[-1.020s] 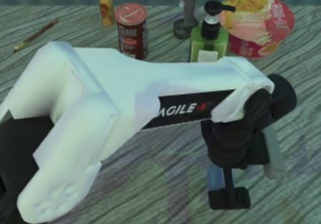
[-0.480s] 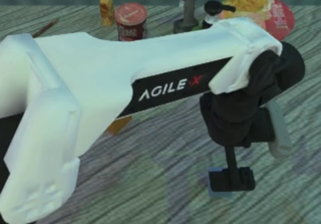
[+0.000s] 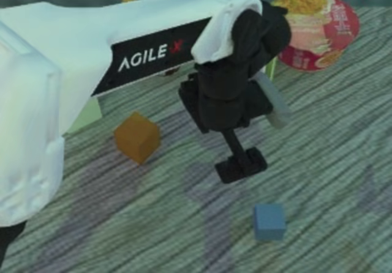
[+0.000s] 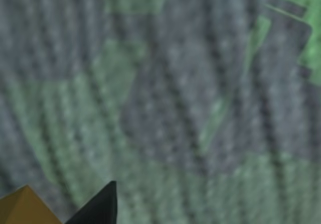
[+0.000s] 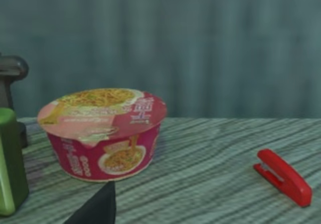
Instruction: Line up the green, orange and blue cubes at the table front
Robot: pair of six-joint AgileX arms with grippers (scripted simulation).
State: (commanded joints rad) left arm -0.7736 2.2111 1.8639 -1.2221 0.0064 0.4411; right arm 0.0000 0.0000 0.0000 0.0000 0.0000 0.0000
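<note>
Rendered simulation tabletop: striped wood-grain counter (image 3: 343, 163) against blank grey-green backdrop, strewn with unrelated household items like noodle bowl (image 5: 103, 133), red stapler (image 5: 283, 176), pump bottle (image 5: 10, 163).

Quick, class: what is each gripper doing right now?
Left gripper: holds nothing, above the table; open or closed cannot be told.
Right gripper: only a fingertip in view.

The left arm (image 3: 92, 59) reaches across the top view, its gripper (image 3: 241, 164) pointing down, empty; finger spacing unclear. Right arm unseen except for a fingertip.
</note>
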